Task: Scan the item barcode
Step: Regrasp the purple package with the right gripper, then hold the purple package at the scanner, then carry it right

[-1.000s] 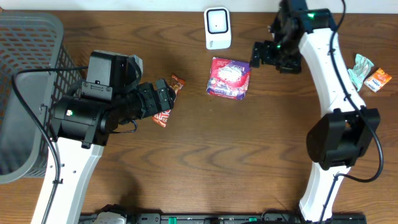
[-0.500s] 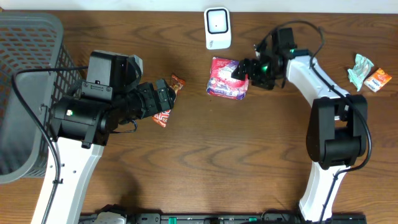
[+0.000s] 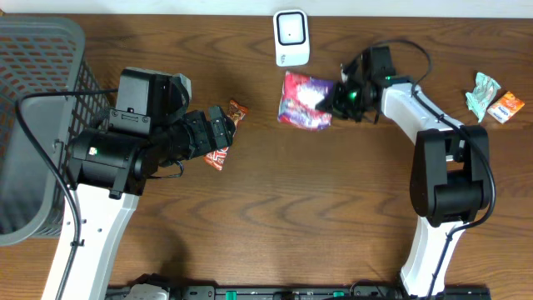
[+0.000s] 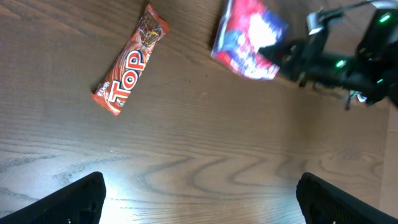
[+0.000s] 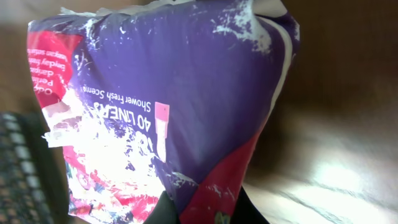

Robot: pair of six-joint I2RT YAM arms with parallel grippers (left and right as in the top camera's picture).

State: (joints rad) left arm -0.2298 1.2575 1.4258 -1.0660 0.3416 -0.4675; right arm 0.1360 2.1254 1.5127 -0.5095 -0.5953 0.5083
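Looking down on a brown wooden surface [image 3: 291,217] and taking in, at the far left, a grey mesh basket [image 3: 33,92] sitting at the edge. Moving right to the left pincer [image 3: 223,132], gaping wide and gripping nothing, hanging well above an orange-red candy bar [image 4: 130,62] marked TOP, lying flat and slanted on the wood, with the wrapper's two ends peeking out on either side of the dark fingers in the overhead view. Coming next, near the middle of the far edge, to a white scanner [image 3: 291,37] lying on the wood, and just in front of it to the purple-and-red packet [image 3: 301,104], the item for scanning, sitting well apart from the candy bar and close to the scanner without touching it. Showing the right pincer [image 3: 333,97] reaching in from the right and clamping down tight on the packet's right-hand edge, with the crinkled film filling the right wrist view and white print reading "40 LINERS" appearing upside down there; not telling clearly whether the packet's underside is touching the wood. Ending at the far right with a teal wrapper [image 3: 481,90] and a small orange packet [image 3: 506,107] lying side by side, close beside the right arm.
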